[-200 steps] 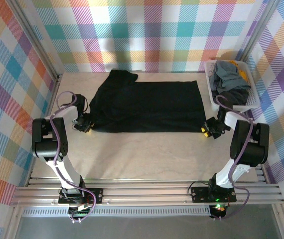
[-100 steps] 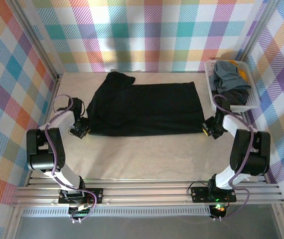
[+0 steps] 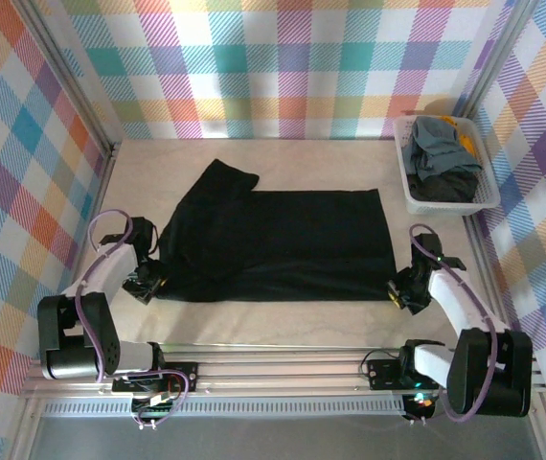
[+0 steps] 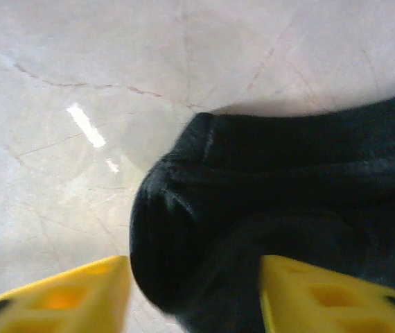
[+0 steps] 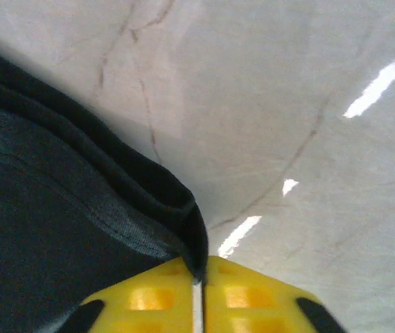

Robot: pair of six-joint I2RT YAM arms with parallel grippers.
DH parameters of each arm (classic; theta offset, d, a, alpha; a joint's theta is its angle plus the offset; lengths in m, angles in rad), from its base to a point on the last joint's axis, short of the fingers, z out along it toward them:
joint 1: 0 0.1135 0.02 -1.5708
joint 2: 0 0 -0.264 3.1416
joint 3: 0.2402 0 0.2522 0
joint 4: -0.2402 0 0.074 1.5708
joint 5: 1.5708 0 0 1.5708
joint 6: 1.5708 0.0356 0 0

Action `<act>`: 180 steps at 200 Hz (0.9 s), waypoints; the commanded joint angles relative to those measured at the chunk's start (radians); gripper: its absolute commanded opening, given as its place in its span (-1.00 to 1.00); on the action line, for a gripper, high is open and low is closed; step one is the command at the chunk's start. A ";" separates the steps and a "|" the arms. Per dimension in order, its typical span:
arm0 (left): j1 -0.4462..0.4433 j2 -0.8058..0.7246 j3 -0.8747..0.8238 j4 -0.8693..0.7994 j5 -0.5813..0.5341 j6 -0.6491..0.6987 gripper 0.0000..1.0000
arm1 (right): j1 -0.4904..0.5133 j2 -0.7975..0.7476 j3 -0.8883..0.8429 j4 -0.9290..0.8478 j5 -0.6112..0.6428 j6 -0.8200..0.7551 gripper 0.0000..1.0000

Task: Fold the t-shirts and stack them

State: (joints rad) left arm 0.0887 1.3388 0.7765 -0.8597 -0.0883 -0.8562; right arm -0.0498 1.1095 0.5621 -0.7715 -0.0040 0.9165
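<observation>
Black t-shirt (image 3: pixel 283 244): lay spread flat across the middle of the pale surface (image 3: pixel 283 321), with one sleeve sticking out at its far left end.
Left end effector (image 3: pixel 148 281): sat low at the near left corner of the black t-shirt. In the left wrist view its yellow fingers (image 4: pixel 66 298) stood apart, with a rounded roll of the black cloth lying between them on the surface.
Right end effector (image 3: pixel 399 290): sat at the near right corner of the black t-shirt. In the right wrist view its yellow fingers were drawn almost together, pinching the corner of the hem.
Basket (image 3: pixel 445 204): white and slatted, at the far right of the surface, well apart from the black t-shirt.
Basket contents: a grey-blue t-shirt (image 3: pixel 434 146) heaped on top, a dark t-shirt (image 3: pixel 445 184) under it towards the near side, and a yellow-orange t-shirt (image 3: pixel 466 139) showing at the far right.
</observation>
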 commanded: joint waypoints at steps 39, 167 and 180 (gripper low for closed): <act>-0.107 -0.149 0.067 -0.010 0.024 -0.164 0.33 | 0.103 -0.019 0.203 0.027 0.002 -0.212 -0.06; -0.178 0.222 0.128 0.415 0.188 -0.143 0.09 | 0.269 0.092 0.225 0.277 -0.276 -0.274 0.01; -0.178 0.239 0.143 0.422 0.186 -0.137 -0.03 | 0.269 0.087 0.220 0.280 -0.277 -0.267 0.01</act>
State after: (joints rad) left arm -0.0795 1.5520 0.8764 -0.4706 0.1043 -1.0168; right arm 0.2123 1.2110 0.7929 -0.5121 -0.2527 0.6640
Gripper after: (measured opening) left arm 0.529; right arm 0.503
